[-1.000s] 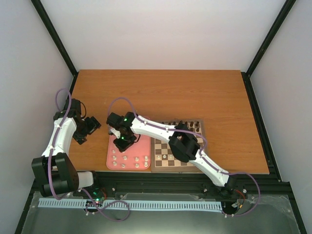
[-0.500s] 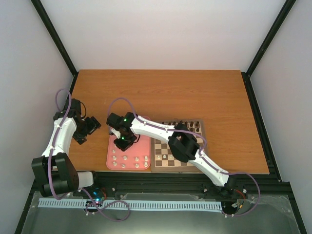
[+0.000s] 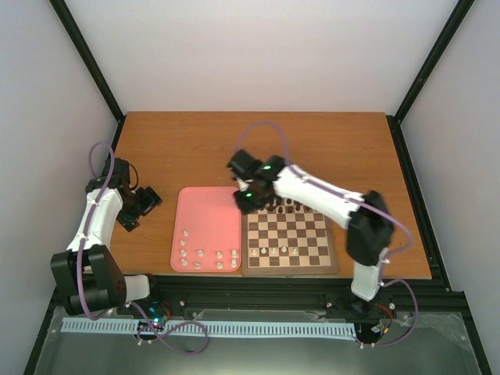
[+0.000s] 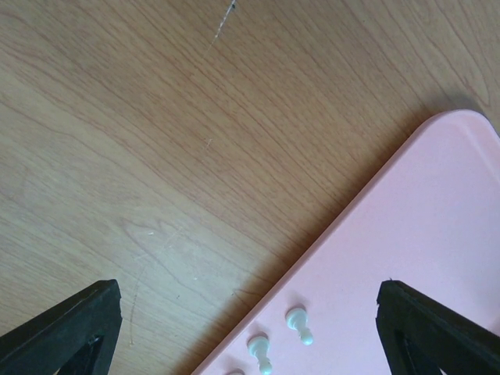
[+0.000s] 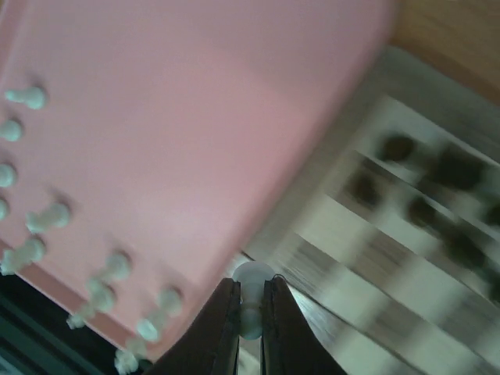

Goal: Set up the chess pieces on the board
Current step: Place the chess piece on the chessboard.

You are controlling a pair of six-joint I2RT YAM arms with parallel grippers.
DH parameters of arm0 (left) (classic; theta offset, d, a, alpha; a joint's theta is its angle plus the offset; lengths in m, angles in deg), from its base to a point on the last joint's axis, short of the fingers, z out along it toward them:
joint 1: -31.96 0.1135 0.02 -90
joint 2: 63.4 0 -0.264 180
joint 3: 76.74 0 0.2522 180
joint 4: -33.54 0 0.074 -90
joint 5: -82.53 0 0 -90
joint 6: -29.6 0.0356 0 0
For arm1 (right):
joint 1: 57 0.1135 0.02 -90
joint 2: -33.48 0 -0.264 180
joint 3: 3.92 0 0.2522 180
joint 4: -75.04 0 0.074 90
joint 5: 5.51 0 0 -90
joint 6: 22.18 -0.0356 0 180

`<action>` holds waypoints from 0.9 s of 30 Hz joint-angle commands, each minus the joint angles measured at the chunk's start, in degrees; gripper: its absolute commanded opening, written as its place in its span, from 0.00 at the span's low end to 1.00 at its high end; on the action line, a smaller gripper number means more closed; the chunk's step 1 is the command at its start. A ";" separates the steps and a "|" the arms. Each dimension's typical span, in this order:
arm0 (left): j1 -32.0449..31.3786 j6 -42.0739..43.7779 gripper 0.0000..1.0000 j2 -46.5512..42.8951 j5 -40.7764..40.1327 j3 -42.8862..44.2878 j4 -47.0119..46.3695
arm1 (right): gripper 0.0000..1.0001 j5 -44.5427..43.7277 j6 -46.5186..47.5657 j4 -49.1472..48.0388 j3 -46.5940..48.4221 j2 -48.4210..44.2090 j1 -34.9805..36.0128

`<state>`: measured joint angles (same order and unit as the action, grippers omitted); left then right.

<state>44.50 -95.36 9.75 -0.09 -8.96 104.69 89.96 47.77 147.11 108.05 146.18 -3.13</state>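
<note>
Top external view: the right hand hangs over the seam between the pink tray and the board. It is at the board's upper left corner, just beside the dark pieces lining the top row. The right wrist view shows it clamped on one white piece. More white pieces lie across the tray's lower part, and a few stand at the board's lower left. The left hand, fingers wide apart, hovers over the wooden surface left of the tray.
</note>
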 commanded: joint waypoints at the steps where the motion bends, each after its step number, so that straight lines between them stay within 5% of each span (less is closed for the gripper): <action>1: 0.35 -0.68 1.00 0.28 0.93 1.05 -0.41 | 0.03 -6.73 -5.61 0.35 -14.23 -13.88 -5.43; 12: 0.31 -0.71 1.00 0.06 1.21 -0.08 -0.71 | 0.03 -9.75 -16.03 2.33 -41.09 -32.78 -9.75; 27: 0.30 -0.81 1.00 0.73 1.77 0.19 -0.72 | 0.03 -6.72 -17.54 -1.45 -48.80 -34.25 -9.75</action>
<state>44.50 -95.36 10.18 1.15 -9.05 104.34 82.20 31.20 148.03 60.18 112.04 -12.77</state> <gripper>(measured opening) 0.998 0.047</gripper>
